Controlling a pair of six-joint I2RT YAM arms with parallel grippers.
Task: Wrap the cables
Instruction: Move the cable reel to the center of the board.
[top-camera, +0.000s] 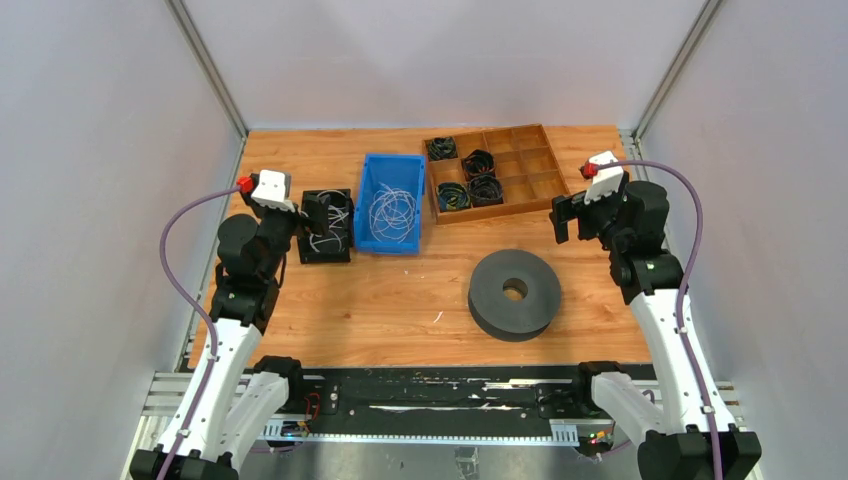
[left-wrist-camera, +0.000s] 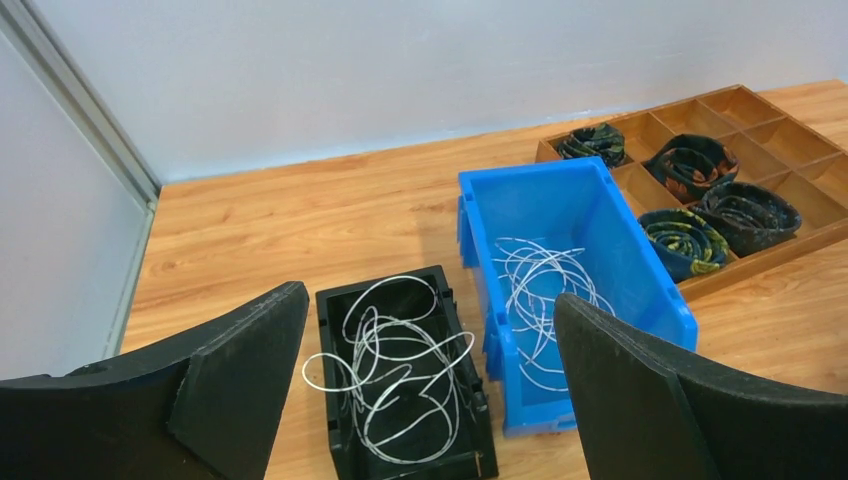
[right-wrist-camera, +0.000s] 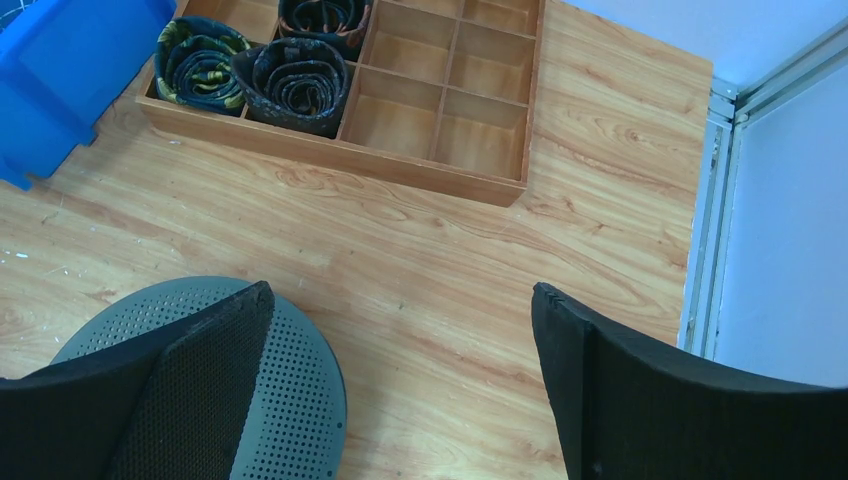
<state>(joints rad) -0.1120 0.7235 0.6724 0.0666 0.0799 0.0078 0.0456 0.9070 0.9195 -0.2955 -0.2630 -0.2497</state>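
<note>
Hovering spread wide, the left gripper (left-wrist-camera: 428, 298) faces the cables (left-wrist-camera: 385, 365).
Just ahead and below it, one tangle fills the black box (left-wrist-camera: 330, 330) just left of the blue bin (left-wrist-camera: 545, 205); a second lies inside that bin. The loops show no clear long axis. The right gripper (right-wrist-camera: 400, 290), also spread, hangs well right of the bin, so the left arm looks nearer.

Both fingers (left-wrist-camera: 230, 370) of my left gripper (left-wrist-camera: 430, 296) run off the wrist view's bottom edge; the right one covers the blue bin's (left-wrist-camera: 570, 210) near corner. Ahead and to its right, the wooden tray (left-wrist-camera: 800, 150) is cut by the frame. Below my right gripper (right-wrist-camera: 402, 288), its left finger hides part of the grey disc (right-wrist-camera: 300, 370). I cannot count strands in the cables (left-wrist-camera: 390, 365).
</note>
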